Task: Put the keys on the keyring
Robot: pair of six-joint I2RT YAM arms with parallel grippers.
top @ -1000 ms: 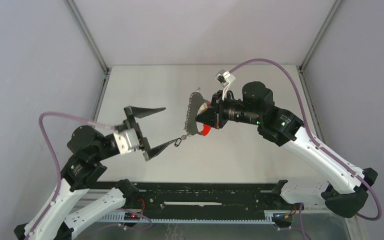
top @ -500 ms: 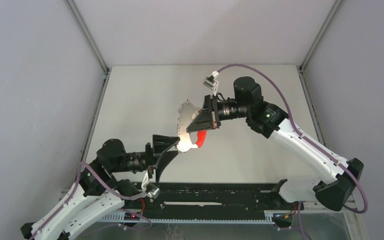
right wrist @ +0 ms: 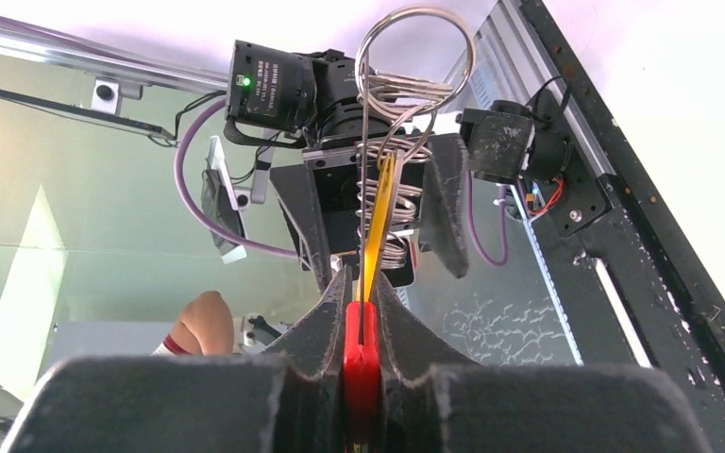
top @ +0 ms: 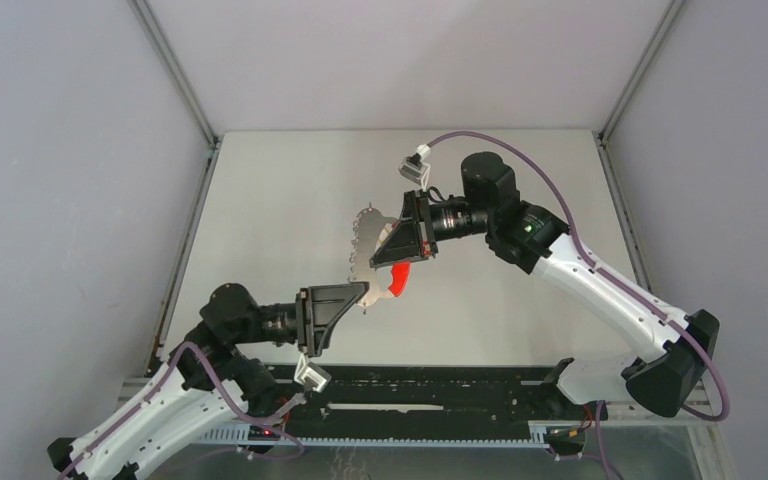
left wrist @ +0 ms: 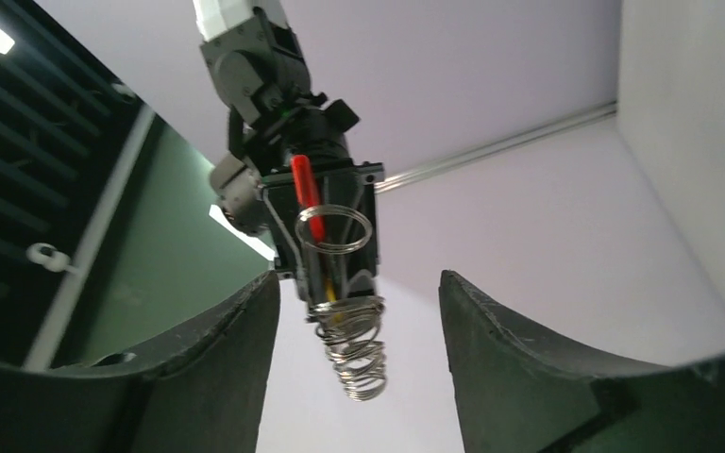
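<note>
Swung in from the left and narrowing, the left gripper (left wrist: 359, 283) brackets the hanging rings of the keyring (left wrist: 351, 338), jaws apart and untouching, while the right gripper (right wrist: 362, 316) clamps its red band mid-air — a steadying grip looks imminent.

The keyring (top: 397, 279) has a bright red plastic band, and its bunch of wire rings (left wrist: 352, 347) is shiny silver. A thin yellow-orange tag (right wrist: 378, 217) shows among the rings. The fingers (right wrist: 321, 321) of the right gripper (right wrist: 361, 288) are matt black, and the left gripper (left wrist: 359, 283) is black too. The right arm (top: 610, 290) and left arm (top: 150, 420) are white with black joints. Each carries a purple cable (top: 470, 133). A small green light (top: 527, 227) glows on the right arm. The table (top: 280, 200) is plain pale grey — the walls (top: 60, 150) a light lilac-grey.
</note>
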